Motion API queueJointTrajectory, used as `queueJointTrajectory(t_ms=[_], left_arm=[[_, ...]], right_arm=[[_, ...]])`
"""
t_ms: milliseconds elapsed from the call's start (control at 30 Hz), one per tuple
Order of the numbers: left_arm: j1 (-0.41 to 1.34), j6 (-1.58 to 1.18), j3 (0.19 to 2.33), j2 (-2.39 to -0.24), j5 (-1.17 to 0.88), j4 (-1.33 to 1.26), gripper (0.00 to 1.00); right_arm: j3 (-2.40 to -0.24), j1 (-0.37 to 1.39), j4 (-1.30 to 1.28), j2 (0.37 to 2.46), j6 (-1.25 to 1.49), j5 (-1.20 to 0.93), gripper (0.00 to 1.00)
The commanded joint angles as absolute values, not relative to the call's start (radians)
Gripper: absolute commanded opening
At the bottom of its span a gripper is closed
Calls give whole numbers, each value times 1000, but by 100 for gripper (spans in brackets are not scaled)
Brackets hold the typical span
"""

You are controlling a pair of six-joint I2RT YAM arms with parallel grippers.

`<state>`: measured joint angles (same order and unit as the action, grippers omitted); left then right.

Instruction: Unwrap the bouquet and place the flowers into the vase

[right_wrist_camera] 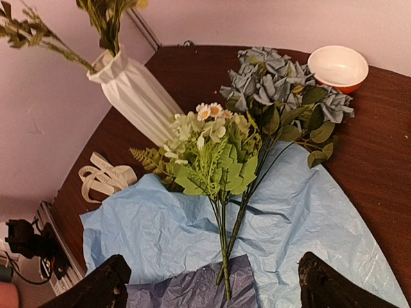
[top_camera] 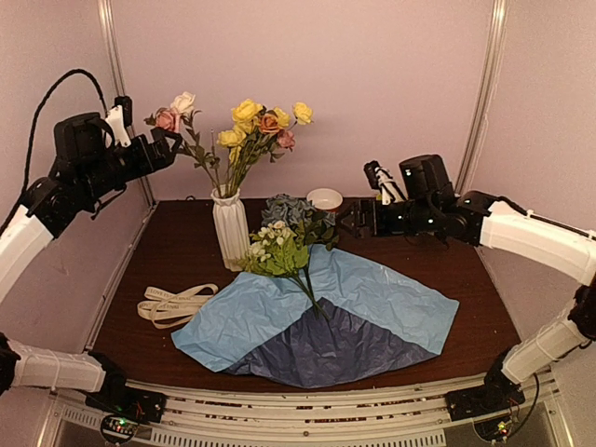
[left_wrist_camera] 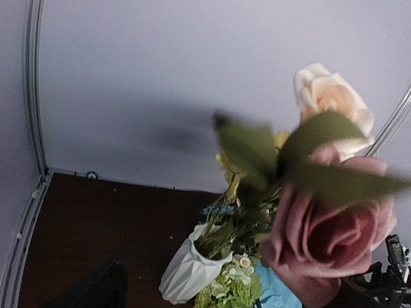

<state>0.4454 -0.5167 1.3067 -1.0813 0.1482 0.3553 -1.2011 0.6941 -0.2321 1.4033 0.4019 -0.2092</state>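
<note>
The dark table (top_camera: 168, 251) fills the lower half of the top view. The blue paper (top_camera: 372, 307) lies spread flat across its centre, unwrapped.

The vase (top_camera: 230, 228) stands upright just left of centre, touching the paper's upper left edge. It already holds yellow, orange and pink flowers (top_camera: 251, 126).

Two bunches lie on the paper, not yet in the vase. The green sprig (top_camera: 277, 250) has its head beside the vase foot, and the blue cluster (top_camera: 287, 210) lies just behind it. They look light, with floppy heads and stiffer stems, so the bare stems low on the paper seem the best place to pinch.

The right gripper (top_camera: 349, 219) hovers at centre right with its fingers (right_wrist_camera: 96, 285) spread wide and nothing between them.

The left gripper (top_camera: 170, 142) hangs at upper left by the pink rose (left_wrist_camera: 327, 237). Only one finger (left_wrist_camera: 96, 289) shows, far out to the side, so it reads as spread and empty.

The ribbon (top_camera: 172, 304) lies loose at lower left.
</note>
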Motion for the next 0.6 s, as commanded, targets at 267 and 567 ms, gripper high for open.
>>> queueJointTrajectory(t_ms=[267, 567], left_arm=[[448, -926, 1193, -807, 7, 870, 93], [448, -988, 1098, -697, -53, 965, 91]], right_arm=[[-1427, 827, -471, 1741, 246, -159, 82], [-1601, 837, -581, 1930, 194, -111, 76]])
